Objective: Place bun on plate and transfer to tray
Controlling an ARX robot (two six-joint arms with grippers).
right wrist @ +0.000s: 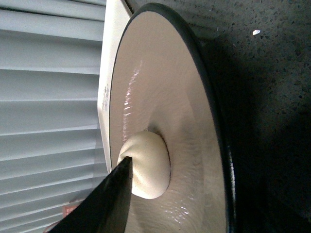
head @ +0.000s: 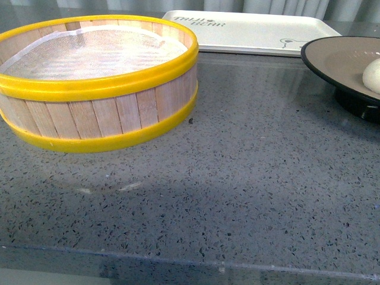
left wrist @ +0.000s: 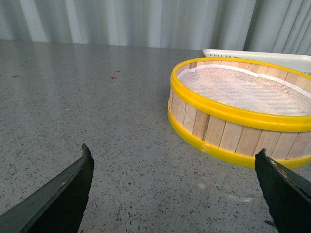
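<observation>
- The bun lies inside the plate, cut off by the right edge of the front view.
- The tray lies along the top of that frame. The plate's black rim overlaps its right end.
- A yellow-rimmed steamer basket fills the upper left and covers the tray's left corner.
- The grey speckled counter takes the lower half.
- Left gripper: fingers spread wide, holding nothing, the basket beyond.
- Right gripper: a single dark finger shows against the bun's edge. I cannot tell its opening or grip.
</observation>
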